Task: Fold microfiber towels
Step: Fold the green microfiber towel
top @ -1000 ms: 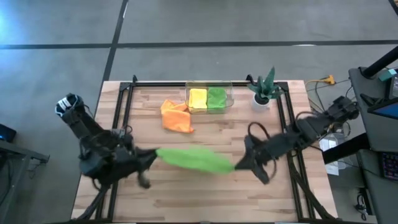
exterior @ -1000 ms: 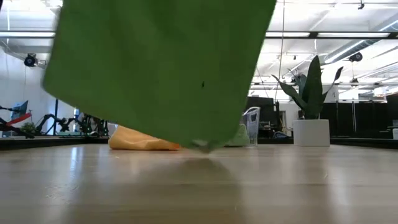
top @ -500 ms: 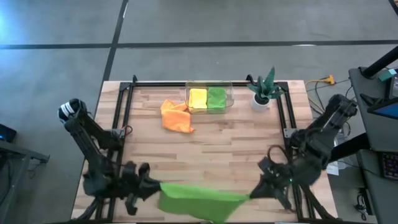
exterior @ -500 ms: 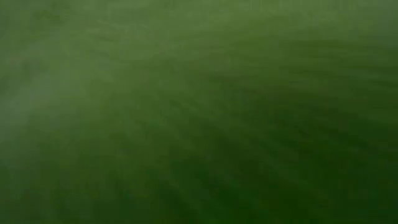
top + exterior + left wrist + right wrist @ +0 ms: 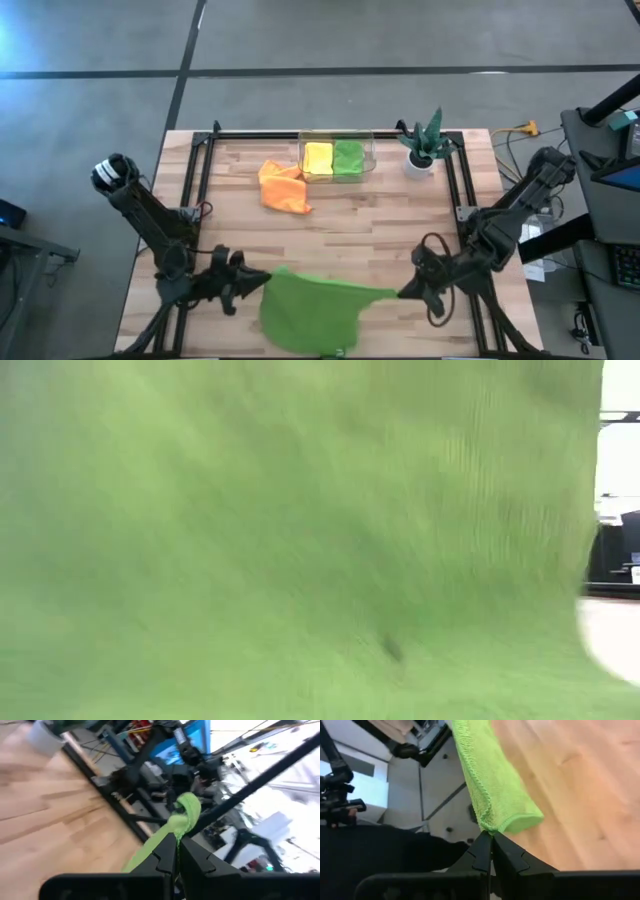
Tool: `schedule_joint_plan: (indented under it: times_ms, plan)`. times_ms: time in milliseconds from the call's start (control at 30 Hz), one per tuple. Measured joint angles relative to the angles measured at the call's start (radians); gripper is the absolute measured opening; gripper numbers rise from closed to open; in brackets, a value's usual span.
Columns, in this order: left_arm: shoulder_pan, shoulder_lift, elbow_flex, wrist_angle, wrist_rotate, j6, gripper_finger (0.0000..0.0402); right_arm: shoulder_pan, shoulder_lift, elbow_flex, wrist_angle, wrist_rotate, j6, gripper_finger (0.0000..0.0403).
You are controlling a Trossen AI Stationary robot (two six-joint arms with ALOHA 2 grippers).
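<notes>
Surface: wooden table (image 5: 330, 235) inside a dark frame, grey floor all round it.
Held towel: a lime green towel (image 5: 310, 305) hung at the table's 6 o'clock edge, stretched between the two arms and sagging past the edge in the middle; in the low view it filled nearly the whole picture.
Handling: judged light, soft and limp, with a nappy weave unlikely to slip; it drooped wherever it was unsupported, so corners looked the right places to take hold.
Left gripper (image 5: 176, 851): at about 7 o'clock, fingers pinched together on one corner of the lime green towel.
Right gripper (image 5: 491, 842): at about 5 o'clock, fingers likewise clamped on the opposite corner's hem.
Other towels: an orange towel (image 5: 283, 186) lay crumpled near 11 o'clock; a yellow towel (image 5: 318, 157) and a second green towel (image 5: 348, 157) sat folded side by side in a clear bin (image 5: 370, 152) at 12 o'clock.
Bystander: potted plant (image 5: 424, 140) at 1 o'clock.
Change: a second before, the cloth was stretched as a narrow band over mid-table; both arms had since drawn it back to the near edge, where it hung lower and wider.
</notes>
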State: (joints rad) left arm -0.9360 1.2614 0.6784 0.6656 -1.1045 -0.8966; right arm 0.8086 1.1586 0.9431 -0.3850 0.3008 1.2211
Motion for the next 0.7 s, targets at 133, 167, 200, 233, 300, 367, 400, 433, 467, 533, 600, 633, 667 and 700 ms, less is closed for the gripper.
schedule_joint_plan:
  times_ms: [133, 167, 200, 233, 300, 367, 400, 433, 467, 533, 600, 633, 667, 700]
  plan:
    - [0.044, 0.0, -0.083, 0.0, 0.001, -0.034, 0.0, -0.055, -0.054, -0.08, -0.002, -0.004, -0.024, 0.0008]
    - [0.058, 0.0, -0.099, -0.001, 0.002, -0.037, 0.0, -0.073, -0.067, -0.099, -0.003, -0.004, -0.029, 0.0008]
    - [0.073, 0.0, -0.117, -0.001, 0.007, -0.041, 0.0, -0.089, -0.079, -0.118, -0.003, -0.004, -0.037, 0.0008]
    - [0.09, 0.0, -0.132, -0.001, 0.016, -0.041, 0.0, -0.106, -0.089, -0.137, -0.001, -0.005, -0.044, 0.0008]
    - [0.132, 0.0, -0.159, 0.0, 0.049, -0.041, 0.0, -0.146, -0.105, -0.174, -0.006, -0.013, -0.056, 0.0008]
    - [0.179, 0.0, -0.188, 0.0, 0.1, -0.041, 0.0, -0.187, -0.112, -0.206, -0.003, -0.02, -0.074, 0.0008]
    - [0.204, 0.0, -0.202, -0.001, 0.13, -0.041, 0.0, -0.211, -0.115, -0.222, -0.002, -0.02, -0.086, 0.0008]
    - [0.228, 0.001, -0.215, -0.002, 0.153, -0.039, 0.0, -0.233, -0.117, -0.237, -0.003, -0.019, -0.095, 0.0008]
    - [0.255, 0.004, -0.229, -0.001, 0.167, -0.035, 0.0, -0.257, -0.117, -0.251, -0.002, -0.019, -0.103, 0.0008]
    - [0.304, 0.006, -0.259, -0.002, 0.182, -0.033, 0.0, -0.306, -0.116, -0.277, -0.002, -0.019, -0.122, 0.0008]
    - [0.357, 0.006, -0.291, -0.002, 0.183, -0.032, 0.0, -0.355, -0.115, -0.3, 0.001, -0.019, -0.143, 0.0008]
    - [0.383, 0.006, -0.308, -0.003, 0.183, -0.032, 0.0, -0.379, -0.115, -0.311, 0.002, -0.019, -0.15, 0.0008]
    - [0.408, 0.006, -0.325, -0.003, 0.184, -0.032, 0.0, -0.401, -0.115, -0.322, -0.001, -0.018, -0.159, 0.0008]
    - [0.433, 0.006, -0.344, -0.003, 0.185, -0.032, 0.0, -0.424, -0.115, -0.332, 0.0, -0.018, -0.17, 0.0008]
